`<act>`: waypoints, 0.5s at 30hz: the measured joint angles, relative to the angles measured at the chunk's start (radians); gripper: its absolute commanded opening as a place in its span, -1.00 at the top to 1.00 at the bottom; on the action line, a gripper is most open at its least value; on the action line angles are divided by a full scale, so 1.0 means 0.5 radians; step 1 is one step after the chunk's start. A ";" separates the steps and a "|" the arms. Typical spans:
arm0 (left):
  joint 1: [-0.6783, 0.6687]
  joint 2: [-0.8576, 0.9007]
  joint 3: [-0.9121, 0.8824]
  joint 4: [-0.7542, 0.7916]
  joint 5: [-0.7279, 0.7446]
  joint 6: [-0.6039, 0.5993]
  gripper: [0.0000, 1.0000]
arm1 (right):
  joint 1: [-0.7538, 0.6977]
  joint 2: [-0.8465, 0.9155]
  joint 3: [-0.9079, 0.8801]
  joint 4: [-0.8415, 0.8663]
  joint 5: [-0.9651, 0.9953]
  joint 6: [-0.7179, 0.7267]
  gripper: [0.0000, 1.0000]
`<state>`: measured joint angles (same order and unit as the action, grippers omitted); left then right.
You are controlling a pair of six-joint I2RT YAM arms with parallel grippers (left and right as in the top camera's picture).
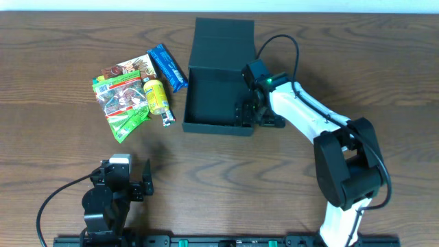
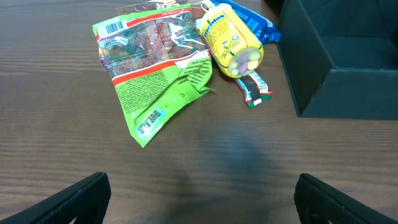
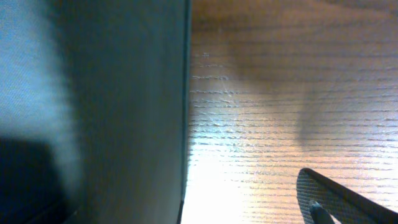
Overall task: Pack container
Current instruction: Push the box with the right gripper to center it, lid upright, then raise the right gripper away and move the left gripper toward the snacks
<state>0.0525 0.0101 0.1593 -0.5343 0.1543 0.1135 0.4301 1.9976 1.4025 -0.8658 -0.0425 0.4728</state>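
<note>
Container (image 1: 218,96) sits at the centre-rear of the wooden table (image 1: 55,41). Its hinged lid (image 1: 224,40) is open and stands at the far edge. The interior that shows in the overhead view holds no packets.

Right gripper (image 1: 254,113) is positioned at the container's right wall, near the front right corner. Jaws are apart and straddle the wall. In the right wrist view, the dark wall fills the left half of the frame, and the outer finger (image 3: 342,199) appears at the lower right, clear of the wall, with bare table between them. The inner finger is not clearly visible.

Left gripper (image 1: 127,180) is at the near left of the table, well apart from the container. Jaws are wide apart and hold nothing, with bare table below them.

Snack items lie in a cluster just left of the container:
- green packet (image 2: 155,74), crumpled, nearest the left gripper;
- yellow bottle (image 2: 231,40), on its side, overlapping the green packet's right edge;
- blue packet (image 1: 168,67), at the rear, closest to the container;
- brown packet (image 1: 127,68), at the rear left, partly under the others;
- small red, white and green item (image 2: 254,88), beside the bottle.
</note>
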 measured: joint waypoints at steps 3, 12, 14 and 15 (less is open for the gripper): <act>0.000 0.000 0.000 0.000 0.000 0.000 -0.91 | -0.032 -0.095 0.105 -0.008 -0.015 -0.084 -0.98; 0.000 0.000 0.000 -0.001 0.000 0.000 -0.91 | -0.071 -0.757 0.375 0.235 -0.060 -0.257 -0.99; 0.000 0.000 0.000 -0.001 0.000 0.000 -0.91 | -0.071 -0.797 0.376 0.245 -0.066 -0.266 -0.99; 0.000 0.000 0.000 -0.001 0.000 0.000 -0.91 | -0.071 -0.798 0.376 0.244 -0.067 -0.275 -0.99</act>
<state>0.0525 0.0101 0.1593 -0.5346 0.1543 0.1135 0.3946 1.5986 1.5906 -0.7437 -0.0761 0.3351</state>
